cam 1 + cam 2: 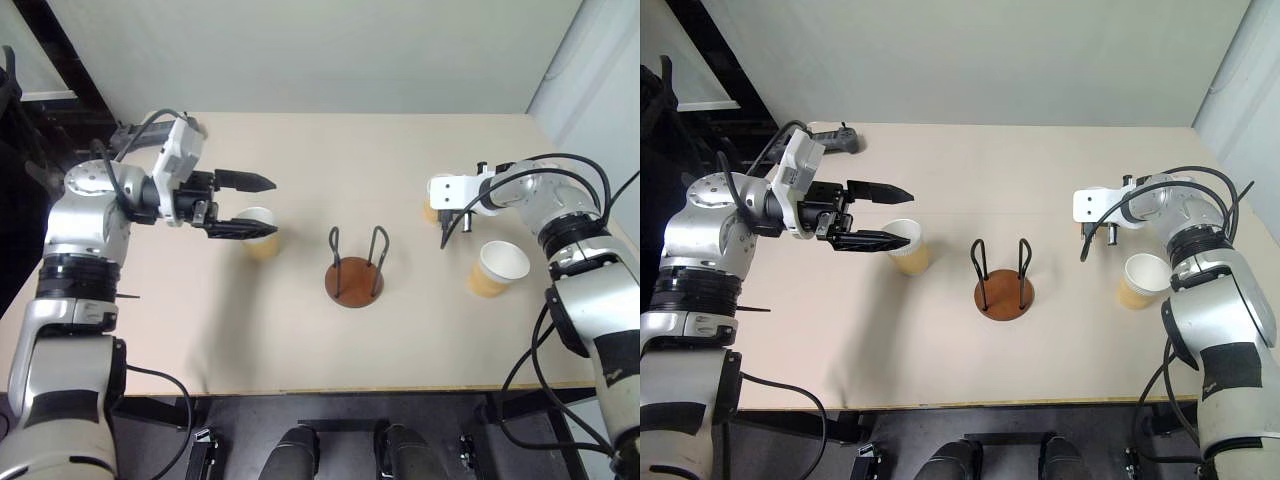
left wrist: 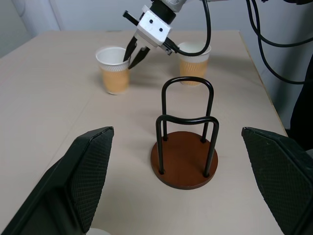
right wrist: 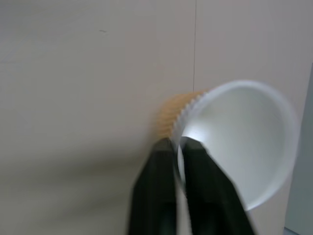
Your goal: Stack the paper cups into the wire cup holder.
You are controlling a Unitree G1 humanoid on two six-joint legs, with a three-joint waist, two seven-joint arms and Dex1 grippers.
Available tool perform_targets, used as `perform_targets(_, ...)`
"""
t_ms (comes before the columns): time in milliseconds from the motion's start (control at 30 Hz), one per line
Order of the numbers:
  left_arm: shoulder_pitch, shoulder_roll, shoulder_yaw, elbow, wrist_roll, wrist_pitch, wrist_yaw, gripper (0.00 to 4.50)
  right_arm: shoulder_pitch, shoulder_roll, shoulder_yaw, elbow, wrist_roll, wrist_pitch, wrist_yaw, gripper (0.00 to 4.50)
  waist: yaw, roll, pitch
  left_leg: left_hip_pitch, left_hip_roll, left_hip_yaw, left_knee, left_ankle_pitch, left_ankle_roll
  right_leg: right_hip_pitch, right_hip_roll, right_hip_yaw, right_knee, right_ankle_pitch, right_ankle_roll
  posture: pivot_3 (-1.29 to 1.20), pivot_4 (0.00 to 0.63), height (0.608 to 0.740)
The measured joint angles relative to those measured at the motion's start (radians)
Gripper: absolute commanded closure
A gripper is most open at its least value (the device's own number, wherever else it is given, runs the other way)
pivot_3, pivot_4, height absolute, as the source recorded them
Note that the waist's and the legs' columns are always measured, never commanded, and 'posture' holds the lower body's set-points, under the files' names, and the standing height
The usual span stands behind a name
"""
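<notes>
The far paper cup [image 1: 431, 212] is almost wholly hidden behind the right claw [image 1: 444, 238] and its white wrist block in the head views. The left claw [image 2: 171, 191] has both fingers cut off by the wrist picture's lower edge. The pinched cup's rim [image 3: 274, 161] is blurred and stays within the right wrist picture's edge.

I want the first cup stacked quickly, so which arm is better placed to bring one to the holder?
Right. The right hand is pinched shut on the rim of a white-rimmed tan paper cup. The left hand hangs open over another cup.
</notes>
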Motion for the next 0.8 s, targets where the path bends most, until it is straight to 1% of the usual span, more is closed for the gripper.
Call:
perform_targets(200,0.0,-0.01,-0.001,-0.015,-0.002,0.005,0.0,0.0,-0.017,-0.001,0.0,0.0,-0.005,-0.001,0.025,4.45,0.0,0.0,0.0,0.0,0.0,0.0,0.0,0.0,0.0,0.0,0.0,0.0,0.0,0.0,0.0,0.0,0.15,0.74)
perform_targets(300,0.001,-0.018,-0.001,-0.045,-0.003,0.022,-0.001,0.0,-0.022,-0.004,0.0,-0.006,-0.003,-0.004,0.069,4.45,0.001,0.0,0.0,0.0,0.0,0.0,0.0,0.0,0.0,0.0,0.0,0.0,0.0,0.0,0.0,0.0,0.15,0.74)
perform_targets(433,0.01,-0.016,-0.012,-0.088,-0.021,0.05,-0.002,0.0,-0.031,-0.03,-0.012,-0.056,0.04,-0.006,0.223,4.45,0.0,0.001,0.001,0.0,0.0,0.001,0.0,0.0,0.0,0.0,0.0,0.0,0.0,0.0,0.0,0.0,0.15,0.74)
perform_targets(533,0.036,-0.008,-0.034,-0.099,-0.032,0.052,-0.002,0.0,-0.07,-0.055,-0.034,-0.151,0.096,0.011,0.354,4.45,-0.002,0.002,0.001,0.0,0.0,0.001,0.0,0.0,0.0,0.0,0.0,0.0,0.0,0.0,-0.001,0.0,0.15,0.74)
perform_targets(600,0.047,-0.008,-0.049,-0.098,-0.038,0.049,-0.003,0.0,-0.089,-0.076,-0.061,-0.25,0.138,0.047,0.436,4.45,-0.004,0.002,0.001,0.0,0.001,0.001,0.0,0.0,0.0,0.0,0.001,0.0,0.0,-0.001,-0.001,0.0,0.15,0.74)
perform_targets(700,0.052,-0.003,-0.065,-0.097,-0.046,0.024,-0.003,0.0,-0.098,-0.09,-0.087,-0.406,0.195,0.119,0.537,4.45,-0.005,0.002,0.001,0.0,0.001,0.001,0.0,0.001,0.0,0.0,0.001,0.0,0.0,-0.001,-0.001,0.0,0.15,0.74)
perform_targets(800,0.058,-0.001,-0.075,-0.088,-0.046,-0.005,-0.003,0.0,-0.096,-0.102,-0.097,-0.547,0.237,0.198,0.605,4.45,-0.007,0.002,0.001,0.0,0.001,0.001,0.0,0.001,0.0,0.0,0.001,0.0,0.0,-0.001,-0.001,0.0,0.15,0.74)
